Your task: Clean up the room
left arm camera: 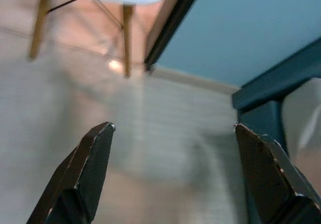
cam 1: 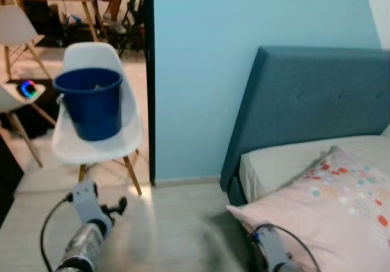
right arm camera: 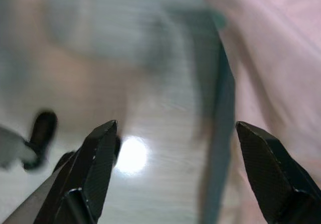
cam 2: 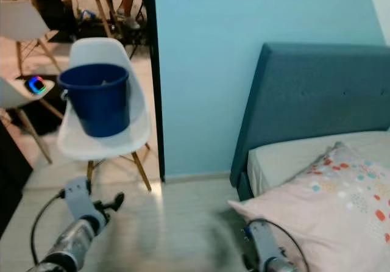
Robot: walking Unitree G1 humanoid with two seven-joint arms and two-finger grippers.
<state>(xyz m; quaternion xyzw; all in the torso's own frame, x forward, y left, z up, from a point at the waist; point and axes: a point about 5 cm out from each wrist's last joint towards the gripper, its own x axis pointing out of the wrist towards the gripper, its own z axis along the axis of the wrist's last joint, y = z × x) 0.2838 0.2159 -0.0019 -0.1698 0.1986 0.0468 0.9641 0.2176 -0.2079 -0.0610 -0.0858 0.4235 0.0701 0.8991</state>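
A blue bucket (cam 1: 91, 102) stands on the white chair (cam 1: 125, 139), left of the bed (cam 1: 317, 95). Both tools, left (left arm camera: 173, 133) and right (right arm camera: 175, 131), hang empty with fingers apart.

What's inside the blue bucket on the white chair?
Inside the blue bucket, on the white chair, a small pale shape shows near the rim; I cannot tell what it is. The bucket's wall hides everything lower down.

A bucket (cam 1: 90, 103) sits on a chair (cam 1: 125, 139) left of the bed (cam 1: 317, 132), which bears a pillow (cam 1: 329, 202).
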